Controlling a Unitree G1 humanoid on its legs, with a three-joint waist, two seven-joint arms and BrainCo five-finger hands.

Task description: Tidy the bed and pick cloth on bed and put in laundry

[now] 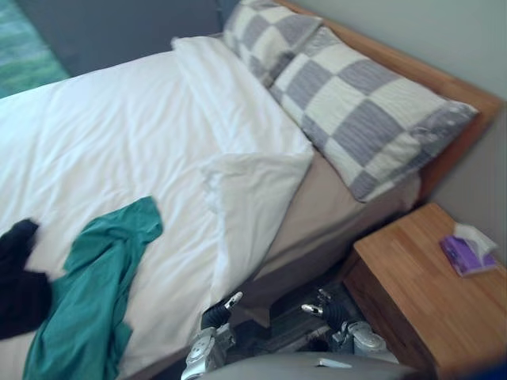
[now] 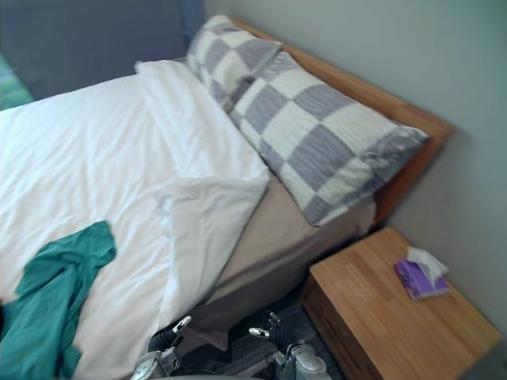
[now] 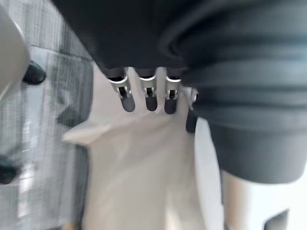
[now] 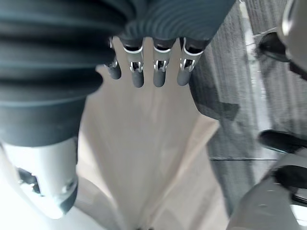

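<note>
Looking down, we see the crumpled teal cloth (image 1: 95,293) lying on the white duvet (image 1: 119,134). Its long axis runs from the bed's near edge toward the middle, and a black garment (image 1: 20,277) lies just beside it. Our left hand (image 3: 151,98) and right hand (image 4: 160,72) hang below the bed's edge, fingers straight, holding nothing. A purple tissue pack (image 1: 467,253) sits on the wooden nightstand (image 1: 404,277).

The white duvet (image 1: 119,134) is matt, softly creased cloth, and the crumpled teal garment (image 1: 95,293) likewise. The brown bedside table (image 1: 412,277) is smooth wood.
</note>
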